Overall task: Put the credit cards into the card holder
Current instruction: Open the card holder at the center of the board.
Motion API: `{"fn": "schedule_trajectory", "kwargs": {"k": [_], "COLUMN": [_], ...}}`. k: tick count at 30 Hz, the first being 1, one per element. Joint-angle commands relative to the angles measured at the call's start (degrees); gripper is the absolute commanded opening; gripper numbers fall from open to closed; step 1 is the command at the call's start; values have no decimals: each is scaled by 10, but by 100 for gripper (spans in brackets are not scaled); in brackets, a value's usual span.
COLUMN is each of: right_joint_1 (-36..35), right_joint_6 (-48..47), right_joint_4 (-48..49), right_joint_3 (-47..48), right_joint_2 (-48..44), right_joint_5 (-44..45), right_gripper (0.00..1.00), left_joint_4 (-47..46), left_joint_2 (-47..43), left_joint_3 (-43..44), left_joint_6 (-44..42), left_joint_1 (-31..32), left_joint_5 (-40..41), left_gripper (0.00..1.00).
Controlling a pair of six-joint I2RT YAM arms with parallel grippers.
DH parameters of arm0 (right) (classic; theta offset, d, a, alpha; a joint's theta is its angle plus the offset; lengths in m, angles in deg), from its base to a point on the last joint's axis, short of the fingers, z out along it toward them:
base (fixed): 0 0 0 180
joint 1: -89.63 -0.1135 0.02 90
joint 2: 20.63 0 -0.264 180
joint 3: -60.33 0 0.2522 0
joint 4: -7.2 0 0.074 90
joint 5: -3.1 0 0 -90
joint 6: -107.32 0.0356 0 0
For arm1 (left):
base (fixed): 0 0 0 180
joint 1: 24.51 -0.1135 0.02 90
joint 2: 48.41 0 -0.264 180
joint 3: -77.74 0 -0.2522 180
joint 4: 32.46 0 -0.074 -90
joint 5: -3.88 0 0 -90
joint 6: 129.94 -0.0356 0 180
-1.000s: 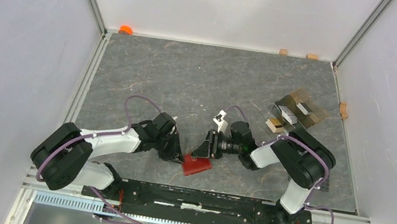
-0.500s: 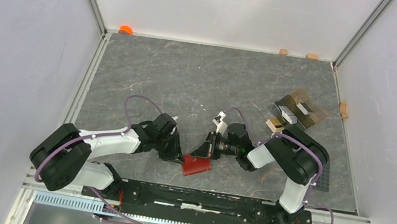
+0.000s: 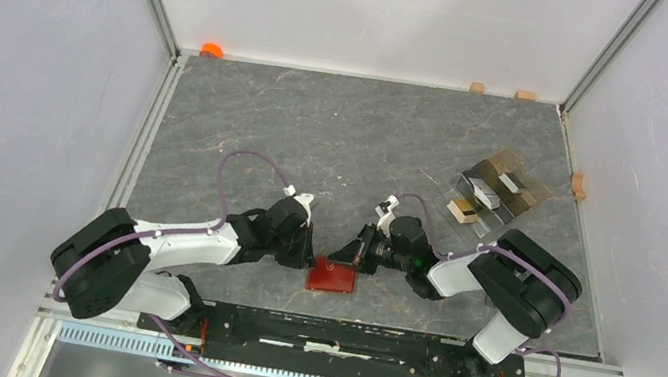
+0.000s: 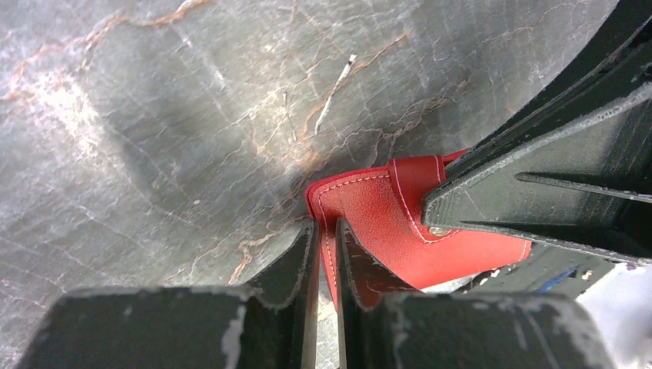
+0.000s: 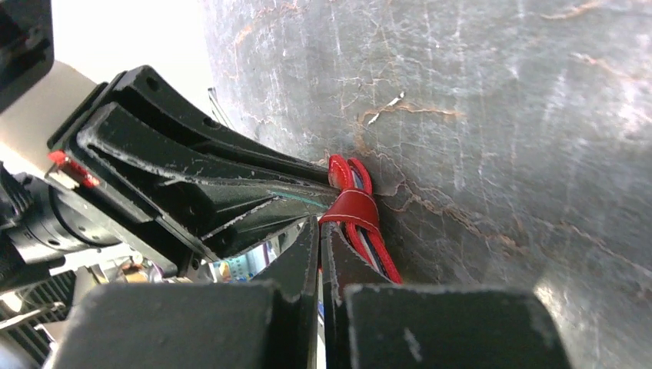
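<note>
Left fingers (image 4: 286, 263) and right fingers (image 5: 296, 257) each pinched on one red card holder (image 4: 377, 215), two grips, edge and clasp strap

Red grained leather card holder (image 4: 369, 207), white-stitched — matt veined stone-look table (image 4: 154, 115)

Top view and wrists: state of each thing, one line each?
card holder: gripped by both pincers, one at the edge, one at the clasp strap.
credit cards: edges show tucked between the holder's layers.
left pincer: shut on the holder's edge.
right pincer: shut on the holder's clasp strap.
clear tray: far right, blocks inside, untouched.
</note>
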Motion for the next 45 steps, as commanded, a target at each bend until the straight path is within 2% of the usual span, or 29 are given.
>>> {"fn": "schedule_trajectory", "kwargs": {"k": [1,6,14,21,25,26,28,30,32,34,37,38,41,45], "right_joint_1": [-7,-7,-7,-7,-7,-7,-7,-7,-7,-7,-1,4,22,41], "right_joint_6": [90,135,128,85,17,-7,-55,-94,-136,-195,-283,-310,-396,-476], "right_joint_4": [48,62,-10,-81,-150,-174,-216,-263,-309,-333,-388,-406,-444,-437], "right_joint_3": [-12,-25,-31,-21,-12,-6,-1,7,10,14,40,52,95,112], "right_joint_2": [-46,-76,-153,-204,-248,-264,-306,-346,-398,-435,-453,-447,-410,-365], "right_joint_5": [18,53,116,157,204,217,242,283,326,354,374,365,311,221], "right_gripper": [0,0,0,0,2,6,32,53,68,78,87,87,86,79], "left_joint_4": [15,23,37,37,47,44,24,22,41,69,109,123,138,60], "left_joint_2": [32,58,88,63,15,6,-9,-10,-5,2,5,3,-9,-47], "left_joint_3": [1,11,24,21,47,53,68,88,120,158,202,209,196,96], "left_joint_6": [-60,-64,-63,-58,-82,-98,-146,-179,-195,-195,-141,-116,-4,130], "left_joint_1": [27,58,95,99,99,99,99,98,98,97,97,97,97,98], "left_joint_5": [126,166,216,227,222,218,191,181,187,196,218,221,203,133], "left_gripper": [2,2,2,2,2,2,8,17,31,40,58,60,64,65]}}
